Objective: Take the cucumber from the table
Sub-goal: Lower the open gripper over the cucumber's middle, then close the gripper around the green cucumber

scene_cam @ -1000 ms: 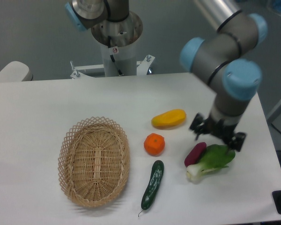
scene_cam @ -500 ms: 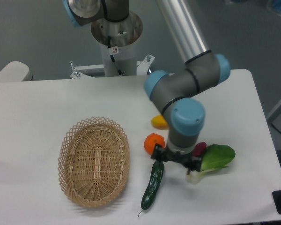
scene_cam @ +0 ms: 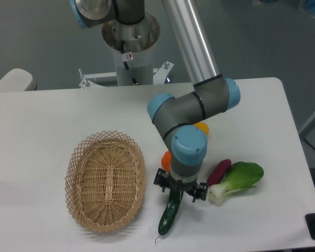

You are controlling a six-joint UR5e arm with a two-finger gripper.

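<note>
The cucumber (scene_cam: 168, 216) is long, dark green and glossy. It lies on the white table (scene_cam: 42, 126) near the front edge, right of the basket. My gripper (scene_cam: 177, 190) hangs straight down over its upper end, with one finger on each side of it. The jaws look open around the cucumber's top, and I see no grip. The wrist hides the cucumber's upper end.
A wicker basket (scene_cam: 106, 181) stands to the left of the cucumber. An orange (scene_cam: 166, 157) and a yellow fruit (scene_cam: 202, 127) are mostly hidden behind the arm. A purple vegetable (scene_cam: 218, 172) and a bok choy (scene_cam: 238, 179) lie to the right.
The arm has swung left from over the bok choy and come down over the cucumber's upper end. The cucumber has not moved.
</note>
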